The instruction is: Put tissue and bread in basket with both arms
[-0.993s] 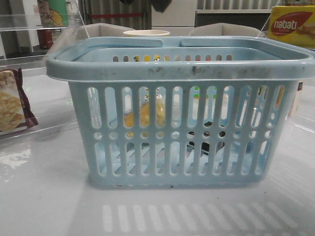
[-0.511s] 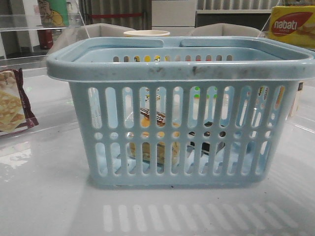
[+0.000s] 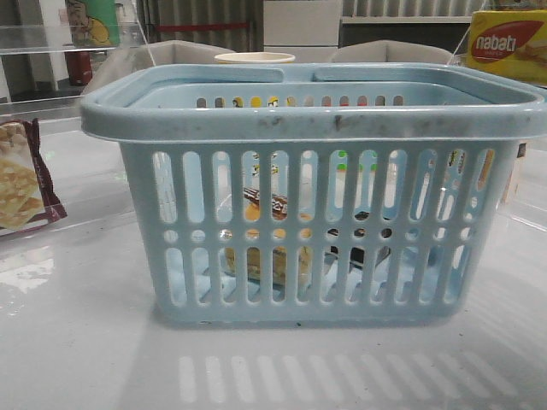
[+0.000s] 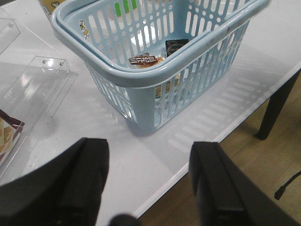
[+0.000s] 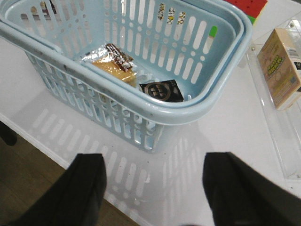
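The light-blue basket (image 3: 316, 120) stands mid-table; it also shows in the left wrist view (image 4: 141, 77) and right wrist view (image 5: 188, 110). The bread packet (image 5: 113, 63) lies on the basket floor, seen through the slots (image 3: 265, 248) and in the left wrist view (image 4: 146, 60). The dark tissue pack (image 5: 161, 90) lies beside it inside the basket, also in the left wrist view (image 4: 176, 46) and front view (image 3: 359, 243). My left gripper (image 4: 148, 181) is open and empty above the table's near edge. My right gripper (image 5: 153, 188) is open and empty, back from the basket.
A maroon-edged cracker packet (image 3: 21, 184) lies at the left. A yellow nabati box (image 3: 508, 47) sits at the back right. A clear acrylic stand (image 4: 35, 89) is left of the basket. A beige box (image 5: 280, 66) lies in a clear tray at the right. The table edge (image 4: 225, 141) is close.
The bread packet dropped from mid-height in the basket to the basket floor a few seconds ago and has lain still since.
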